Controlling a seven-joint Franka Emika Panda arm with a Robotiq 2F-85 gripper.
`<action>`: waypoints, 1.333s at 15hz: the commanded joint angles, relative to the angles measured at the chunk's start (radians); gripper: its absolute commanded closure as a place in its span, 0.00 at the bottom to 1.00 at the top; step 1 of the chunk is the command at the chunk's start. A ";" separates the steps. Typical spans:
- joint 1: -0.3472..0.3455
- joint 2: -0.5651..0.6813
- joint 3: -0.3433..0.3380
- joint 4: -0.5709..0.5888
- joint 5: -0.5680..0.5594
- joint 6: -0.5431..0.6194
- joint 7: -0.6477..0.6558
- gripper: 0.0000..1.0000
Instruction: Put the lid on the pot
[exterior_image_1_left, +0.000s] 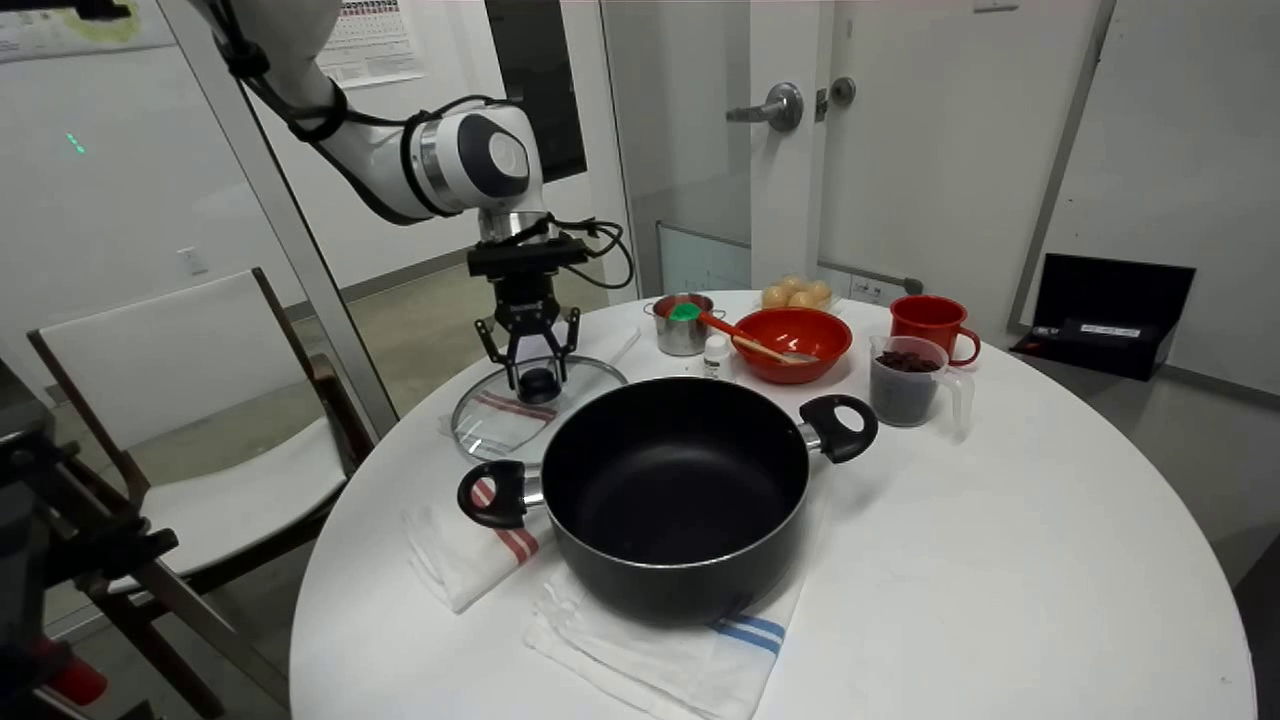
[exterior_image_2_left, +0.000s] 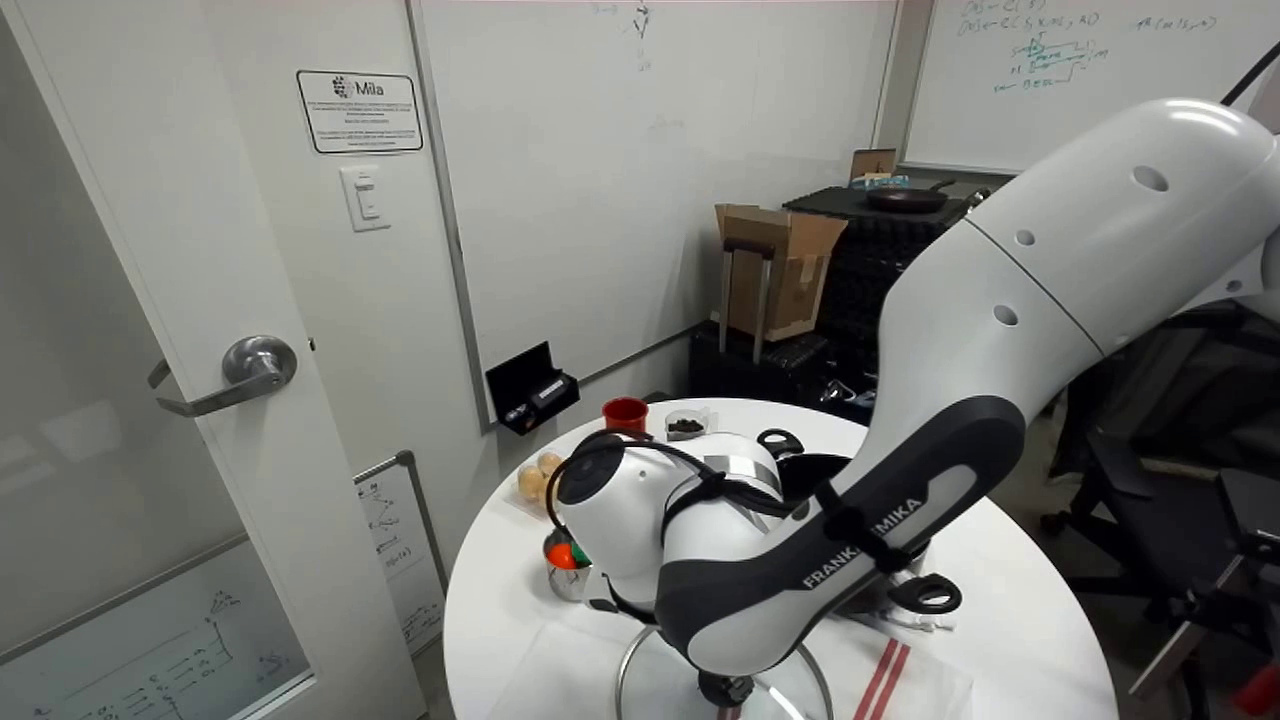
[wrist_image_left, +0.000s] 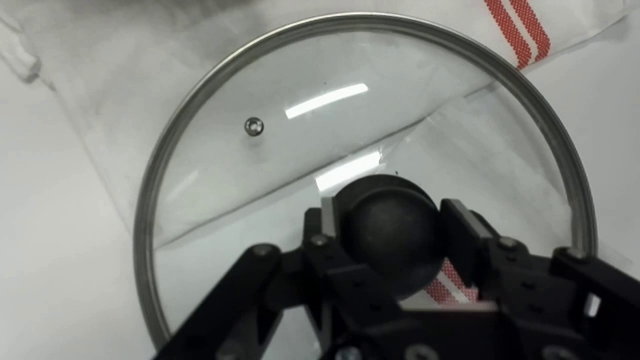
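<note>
Mila! That's the name heading the wall sign (exterior_image_2_left: 361, 112), beyond the left edge of the tabletop (exterior_image_2_left: 1020, 590) in an exterior view, its small print too fine to read. Over the tabletop, toward its right edge, the robot arm (exterior_image_2_left: 990, 300) spells FRANK, then a black strap (exterior_image_2_left: 850, 522) cuts in, then MIKA. Past the far edge, a whiteboard (exterior_image_2_left: 1080, 105) carries unreadable handwriting; so does a small board (exterior_image_2_left: 397, 560) off the left edge.

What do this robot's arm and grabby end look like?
The arm is smooth white with dark panels, one lettered FRANKA EMIKA, partly hidden by a black strap. Black cables run along it. The jaws are black and jointed, with grey inner pads.
</note>
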 joint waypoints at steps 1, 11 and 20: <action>0.003 0.009 0.002 0.036 -0.001 -0.026 -0.021 0.74; -0.006 -0.086 0.001 -0.055 -0.003 -0.021 -0.006 0.74; -0.018 -0.252 -0.001 -0.193 -0.006 -0.025 0.001 0.74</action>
